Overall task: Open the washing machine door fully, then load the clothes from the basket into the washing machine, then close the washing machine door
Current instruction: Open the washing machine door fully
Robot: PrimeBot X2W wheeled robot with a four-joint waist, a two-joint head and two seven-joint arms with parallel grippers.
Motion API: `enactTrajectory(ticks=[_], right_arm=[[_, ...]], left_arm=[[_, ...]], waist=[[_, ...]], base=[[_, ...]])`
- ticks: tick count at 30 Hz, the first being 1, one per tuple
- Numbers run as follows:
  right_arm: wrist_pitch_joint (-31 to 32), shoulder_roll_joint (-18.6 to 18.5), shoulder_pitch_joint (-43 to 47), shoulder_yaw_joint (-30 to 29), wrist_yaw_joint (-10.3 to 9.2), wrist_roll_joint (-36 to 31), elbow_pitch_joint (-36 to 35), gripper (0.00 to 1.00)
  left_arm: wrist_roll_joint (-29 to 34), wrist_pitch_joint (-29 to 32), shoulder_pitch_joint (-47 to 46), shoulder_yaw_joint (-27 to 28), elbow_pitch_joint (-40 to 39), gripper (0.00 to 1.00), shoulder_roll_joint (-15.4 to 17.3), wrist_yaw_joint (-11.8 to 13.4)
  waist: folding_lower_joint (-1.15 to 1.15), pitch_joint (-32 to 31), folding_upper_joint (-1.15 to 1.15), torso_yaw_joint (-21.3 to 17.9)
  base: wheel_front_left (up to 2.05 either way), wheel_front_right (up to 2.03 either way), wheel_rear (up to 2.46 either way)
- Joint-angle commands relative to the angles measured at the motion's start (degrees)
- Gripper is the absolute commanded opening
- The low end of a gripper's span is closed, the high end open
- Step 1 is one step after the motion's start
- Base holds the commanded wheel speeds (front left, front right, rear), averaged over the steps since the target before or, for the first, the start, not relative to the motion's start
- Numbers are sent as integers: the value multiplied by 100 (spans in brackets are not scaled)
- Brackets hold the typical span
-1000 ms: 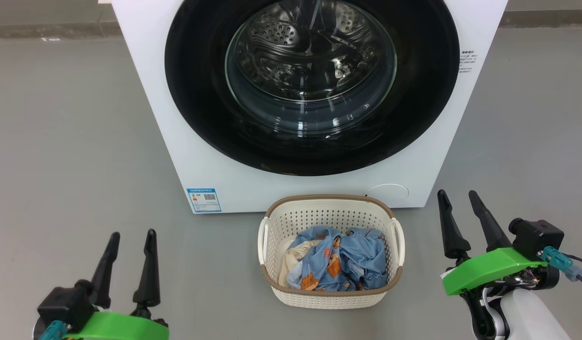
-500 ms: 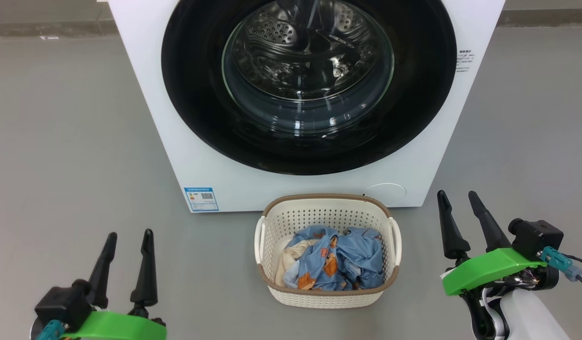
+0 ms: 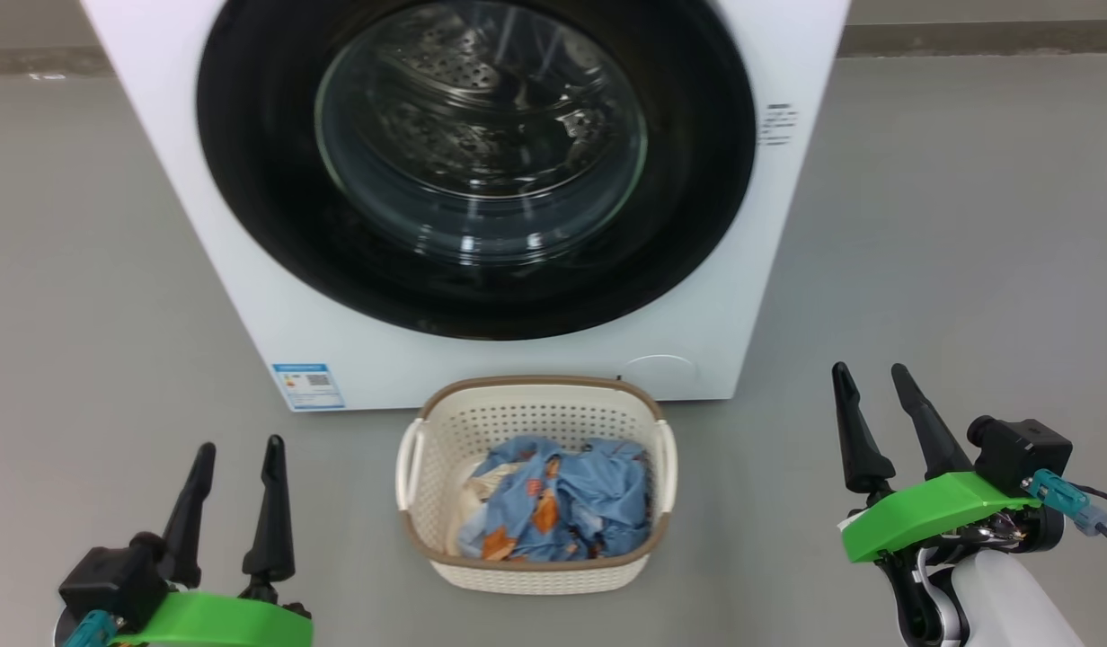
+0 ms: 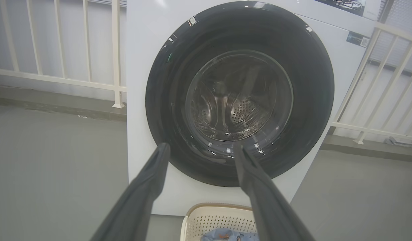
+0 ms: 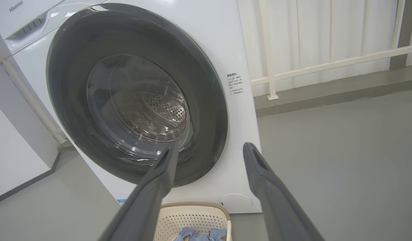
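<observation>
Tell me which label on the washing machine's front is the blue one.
The sticker at the washing machine's lower left corner. The other label, right of the door, is plain black print on white.

The head view's top edge cropped the washing machine [image 3: 697, 332] and its door [image 3: 257, 198]. Print on the blue label [image 3: 307, 385] was too small to read. Both wrist views cut the basket [image 4: 216, 219] at their lower edge.

The head camera looks down on the washing machine door [image 3: 477, 162] and the basket [image 3: 535, 575] (lower centre); both wrist cameras, low, face that door from either side.
</observation>
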Motion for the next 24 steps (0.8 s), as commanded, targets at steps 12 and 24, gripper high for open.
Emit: enactTrajectory(ticks=[12,24], right_arm=[[-70,-25,-199,80,32,23,-102,100],[-70,-41,-210,99,32,39,-54,100]], left_arm=[[-107,-52,-263,153,-64,100,110,-28],[-145,-52,-270,126,-34,100,127,-28]], waist=[[0,-9,0,-6],[0,2,0,-6]], base=[[60,60,-121],[1,1,-2]])
